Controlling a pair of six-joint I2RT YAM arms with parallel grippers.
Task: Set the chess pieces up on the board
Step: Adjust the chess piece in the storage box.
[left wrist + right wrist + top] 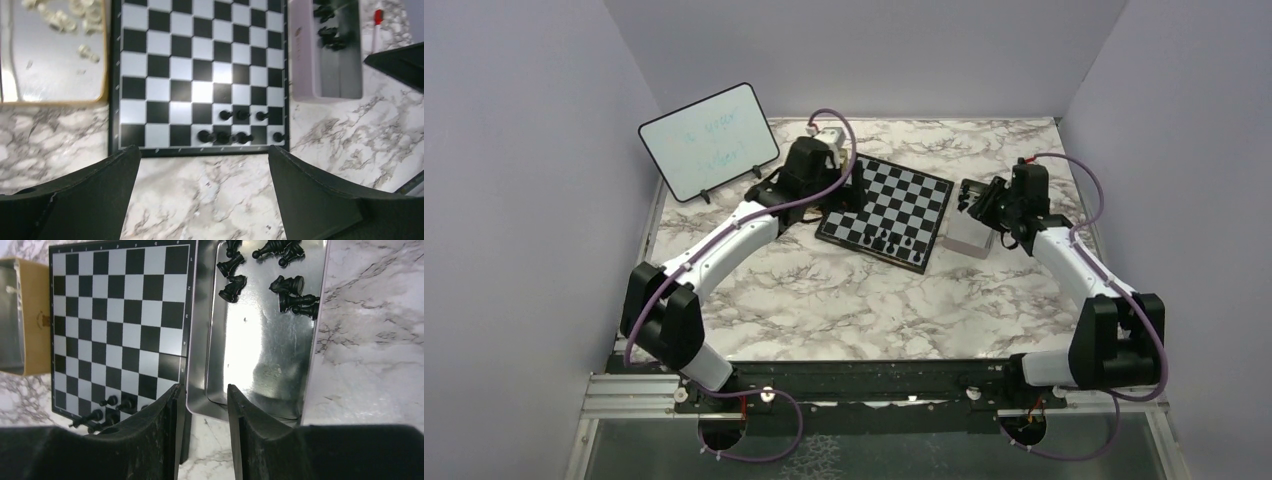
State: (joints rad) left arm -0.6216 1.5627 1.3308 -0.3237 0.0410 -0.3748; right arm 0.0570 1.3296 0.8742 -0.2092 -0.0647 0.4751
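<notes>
The next pick turns on the right gripper (203, 390) and the loose black pieces (280, 285) — they lie straight ahead of its tips, at the far end of the silver tray (265, 355), with bare tray floor between. Its jaws stand a narrow gap apart with no piece in them. The tray's near corner shows through the gap, and I cannot tell whether they touch it. The pieces lie on their sides at mixed angles. The pair by the tray's right wall lies across the view, in line with the jaws' closing stroke, so those would likely need a wrist turn. The ones pointing away look easier to pinch across the waist. The board (120, 315) sits just left of the tray, and some seven black men (235, 127) stand in its two near rows, toward the tray side. The left gripper (203, 150) — spread wide, empty — hangs over the board's near edge. The white pieces (65, 20) lie ahead and to its left in the gold tin (105, 50), so that arm is the nearer to them.
</notes>
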